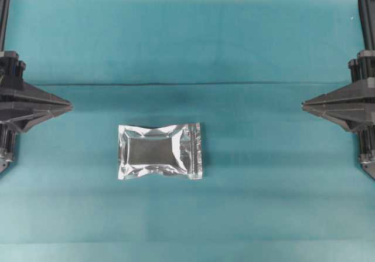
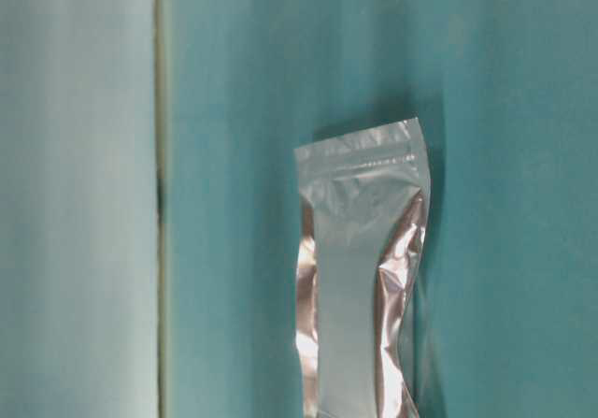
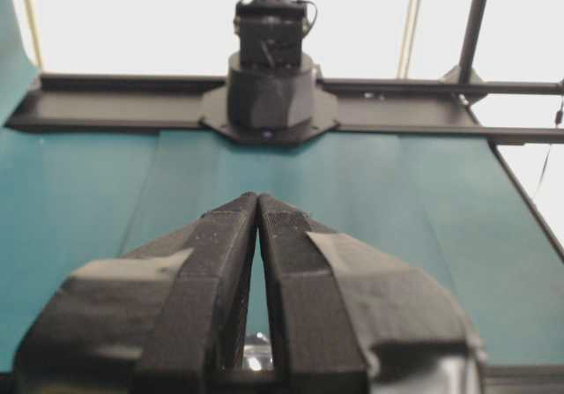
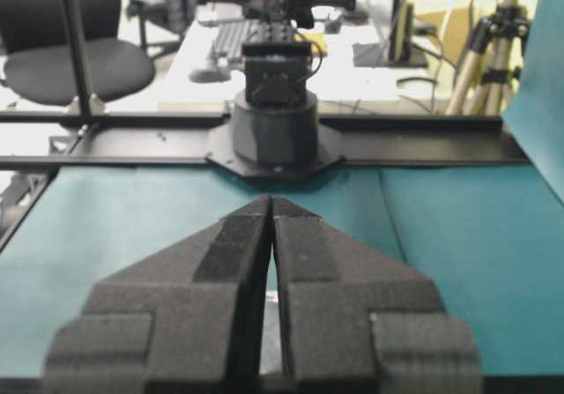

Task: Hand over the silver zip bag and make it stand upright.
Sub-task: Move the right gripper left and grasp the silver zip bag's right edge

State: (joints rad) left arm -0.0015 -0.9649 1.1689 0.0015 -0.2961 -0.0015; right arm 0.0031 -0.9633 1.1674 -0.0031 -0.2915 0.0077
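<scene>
From overhead, the silver zip bag [image 1: 160, 150] is lying flat on the teal table cover [image 1: 263, 51], a little left of the middle, with its long axis running left to right and what looks like the zip strip at its right end. The left gripper [image 1: 70, 105] is sitting at the left edge with its fingers pressed together, and the right gripper [image 1: 303, 104] is mirroring it at the right edge, tips also together. Both are well apart from the bag; the left one is the nearer.

At table level, the silver zip bag [image 2: 360, 278] is showing end-on, zip end farthest from the lens, with no gripper in sight.

Through the left wrist camera, the left gripper [image 3: 256, 198] is holding nothing, its tips touching and pointing across the cloth.

Through the right wrist camera, the right gripper [image 4: 270, 200] is likewise closed on nothing; part of the bag is showing behind the fingers here. I judge the left arm better placed for the first pick, reaching forward and down.
</scene>
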